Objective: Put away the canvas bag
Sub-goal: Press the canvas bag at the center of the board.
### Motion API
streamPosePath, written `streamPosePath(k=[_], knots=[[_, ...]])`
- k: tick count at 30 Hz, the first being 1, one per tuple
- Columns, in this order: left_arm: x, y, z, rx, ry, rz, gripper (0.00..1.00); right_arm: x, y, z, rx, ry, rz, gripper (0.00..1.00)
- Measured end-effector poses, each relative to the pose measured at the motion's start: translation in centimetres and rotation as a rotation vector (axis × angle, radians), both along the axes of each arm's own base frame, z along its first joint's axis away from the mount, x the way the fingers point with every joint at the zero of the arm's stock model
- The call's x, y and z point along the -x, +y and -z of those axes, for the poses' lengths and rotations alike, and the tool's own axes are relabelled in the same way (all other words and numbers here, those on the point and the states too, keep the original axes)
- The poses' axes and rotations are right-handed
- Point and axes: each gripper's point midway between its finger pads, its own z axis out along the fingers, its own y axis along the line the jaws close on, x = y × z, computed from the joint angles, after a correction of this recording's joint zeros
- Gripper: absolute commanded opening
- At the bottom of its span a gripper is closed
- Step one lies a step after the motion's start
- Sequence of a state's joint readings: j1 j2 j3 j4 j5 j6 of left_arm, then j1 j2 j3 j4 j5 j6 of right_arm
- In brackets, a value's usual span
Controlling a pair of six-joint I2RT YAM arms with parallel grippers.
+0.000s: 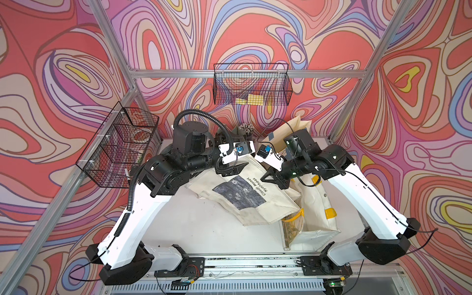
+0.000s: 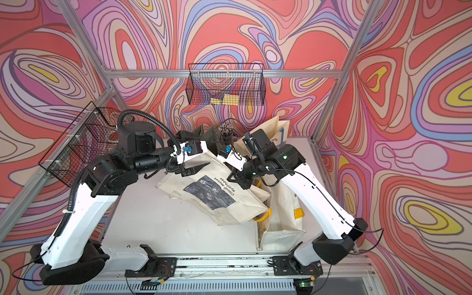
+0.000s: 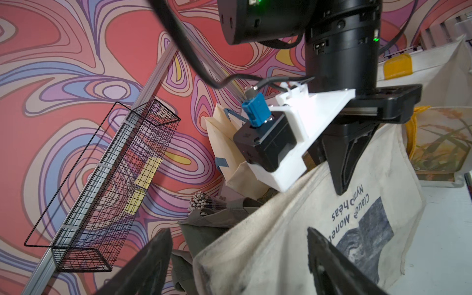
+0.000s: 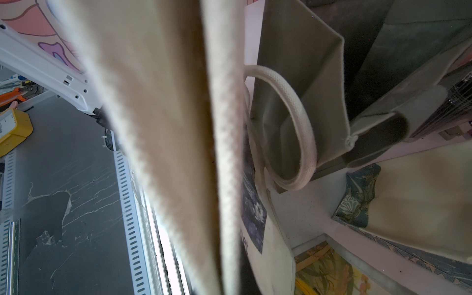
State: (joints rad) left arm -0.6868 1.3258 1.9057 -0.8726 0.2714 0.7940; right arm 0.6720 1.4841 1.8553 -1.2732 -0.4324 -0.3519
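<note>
The canvas bag (image 1: 268, 204) is a cream tote with a dark print and the words "Claude Monet Nympheas". It hangs slanted over the middle of the table in both top views. My right gripper (image 1: 274, 178) is shut on its upper edge and holds it up; in the left wrist view its black fingers (image 3: 342, 173) pinch the cloth. In the right wrist view, cream cloth (image 4: 166, 127) hides those jaws. My left gripper (image 1: 233, 169) stands open at the bag's upper left corner. A folded edge of the bag (image 3: 255, 245) lies loose between its fingers (image 3: 321, 250).
A large cream bag with yellow tabs (image 1: 319, 204) and a clear printed bag with yellow handles (image 1: 291, 227) stand at the right. An olive bag (image 1: 237, 131), sticks (image 1: 246, 127) and a paper bag (image 1: 297, 127) are behind. Wire baskets hang on the back wall (image 1: 251, 86) and the left wall (image 1: 120, 145).
</note>
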Motion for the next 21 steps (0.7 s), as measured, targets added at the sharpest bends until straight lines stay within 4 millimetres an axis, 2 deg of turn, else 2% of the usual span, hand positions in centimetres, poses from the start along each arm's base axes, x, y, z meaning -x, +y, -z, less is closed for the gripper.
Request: streamPosePath(k=[4, 7, 10, 14, 17, 19, 21], knots=[[-0.3, 0.3, 1.1, -0.029, 0.023, -0.023, 0.83, 0.2, 0.1, -0.1, 0.006, -0.013, -0.014, 0.00], [-0.5, 0.4, 1.7, -0.045, 0.036, -0.037, 0.70, 0.2, 0.2, -0.1, 0.014, -0.024, -0.023, 0.00], [-0.7, 0.6, 2.1, -0.058, 0.047, -0.052, 0.44, 0.3, 0.3, 0.0, 0.020, -0.034, -0.028, 0.00], [-0.9, 0.7, 2.6, -0.067, 0.054, -0.065, 0.00, 0.0, 0.2, 0.1, 0.030, -0.045, -0.020, 0.00], [-0.7, 0.9, 2.7, -0.070, 0.052, -0.067, 0.00, -0.3, 0.3, 0.2, 0.028, -0.055, -0.016, 0.03], [-0.5, 1.1, 2.8, -0.067, 0.048, -0.068, 0.00, -0.3, 0.5, 0.5, 0.016, -0.057, -0.019, 0.15], [-0.3, 1.3, 3.0, -0.063, 0.044, -0.071, 0.00, -0.1, 0.8, 0.8, -0.006, -0.053, -0.030, 0.22]])
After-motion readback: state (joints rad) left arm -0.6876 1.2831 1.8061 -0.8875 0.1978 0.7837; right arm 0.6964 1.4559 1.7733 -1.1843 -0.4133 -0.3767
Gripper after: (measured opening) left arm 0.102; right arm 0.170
